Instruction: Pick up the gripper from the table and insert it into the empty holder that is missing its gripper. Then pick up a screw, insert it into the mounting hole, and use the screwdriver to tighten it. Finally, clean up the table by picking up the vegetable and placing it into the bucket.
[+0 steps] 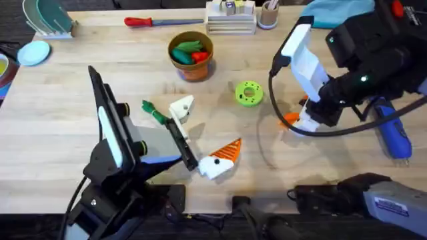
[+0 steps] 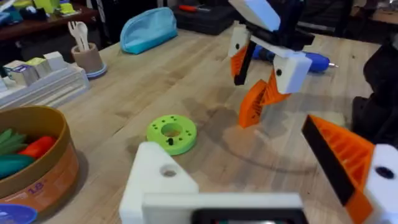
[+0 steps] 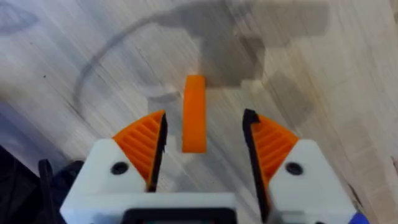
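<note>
The loose orange gripper point(image 3: 194, 114) is seen lying on the wooden worktop point(image 1: 60, 120), right between the two orange pads of the right end effector point(image 3: 202, 140). The right end effector is spread wide around the gripper, and the pads are not touching it. In the overhead view, this spot is at about 3 o'clock from the middle of the worktop, and the orange gripper point(image 1: 291, 119) peeks out beside the white right end effector point(image 1: 308, 121).

The left end effector point(image 1: 200, 140) is held low near the middle of the worktop. One of its fingers has an orange pad point(image 1: 228, 151) and the other is a bare white holder point(image 1: 181, 107). It is open, with nothing held.

The green vegetable point(image 1: 153, 111) is found on the worktop, just beside the bare white holder, at about 9 o'clock from it. The brown bucket point(image 1: 191, 57) is placed at 12 o'clock, with toy food already inside. A green disc point(image 1: 249, 93) is set between the bucket and the right end effector. The blue screwdriver point(image 1: 392, 132) is laid at the far 3 o'clock edge. A red-handled screwdriver point(image 1: 150, 21) is at the 12 o'clock edge.
</note>
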`<act>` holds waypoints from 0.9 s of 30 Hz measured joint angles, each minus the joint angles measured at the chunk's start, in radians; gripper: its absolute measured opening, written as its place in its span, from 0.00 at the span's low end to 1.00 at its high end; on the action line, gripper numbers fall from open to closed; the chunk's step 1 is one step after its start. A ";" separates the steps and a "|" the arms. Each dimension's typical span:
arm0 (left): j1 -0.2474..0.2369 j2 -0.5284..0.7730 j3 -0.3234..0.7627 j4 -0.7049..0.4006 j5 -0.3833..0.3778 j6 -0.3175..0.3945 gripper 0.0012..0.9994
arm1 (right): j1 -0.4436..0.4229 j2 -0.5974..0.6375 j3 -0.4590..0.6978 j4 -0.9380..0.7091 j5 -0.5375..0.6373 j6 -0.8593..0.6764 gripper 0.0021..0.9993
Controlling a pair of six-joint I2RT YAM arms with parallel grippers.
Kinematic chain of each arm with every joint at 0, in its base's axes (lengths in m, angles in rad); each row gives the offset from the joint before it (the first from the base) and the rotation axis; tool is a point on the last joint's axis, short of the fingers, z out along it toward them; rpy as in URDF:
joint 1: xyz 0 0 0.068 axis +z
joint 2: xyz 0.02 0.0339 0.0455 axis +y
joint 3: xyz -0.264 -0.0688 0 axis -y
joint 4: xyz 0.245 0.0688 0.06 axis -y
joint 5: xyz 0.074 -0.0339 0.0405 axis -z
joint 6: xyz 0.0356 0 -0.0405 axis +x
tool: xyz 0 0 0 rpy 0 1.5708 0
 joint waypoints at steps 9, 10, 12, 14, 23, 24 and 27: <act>0.000 0.000 0.000 0.000 0.000 0.000 0.99 | 0.006 0.001 0.000 -0.024 0.000 0.000 0.45; 0.000 0.000 0.000 0.000 0.000 0.000 0.99 | 0.006 0.001 0.000 -0.027 0.001 0.000 0.44; 0.000 0.000 0.000 0.000 0.000 0.000 0.99 | 0.006 0.001 0.000 -0.028 0.005 0.000 0.42; 0.000 0.000 0.000 0.000 0.000 0.000 0.99 | 0.006 0.001 0.000 -0.028 0.008 0.000 0.39; 0.000 0.000 0.000 0.000 0.000 0.000 0.99 | 0.008 0.000 0.000 -0.017 0.009 0.000 0.07; 0.000 0.000 0.000 0.000 0.000 0.000 0.99 | 0.009 -0.001 0.000 -0.016 0.009 0.000 0.05; 0.000 0.000 0.000 0.000 0.000 0.000 0.99 | 0.021 -0.013 0.000 -0.009 0.010 0.000 0.02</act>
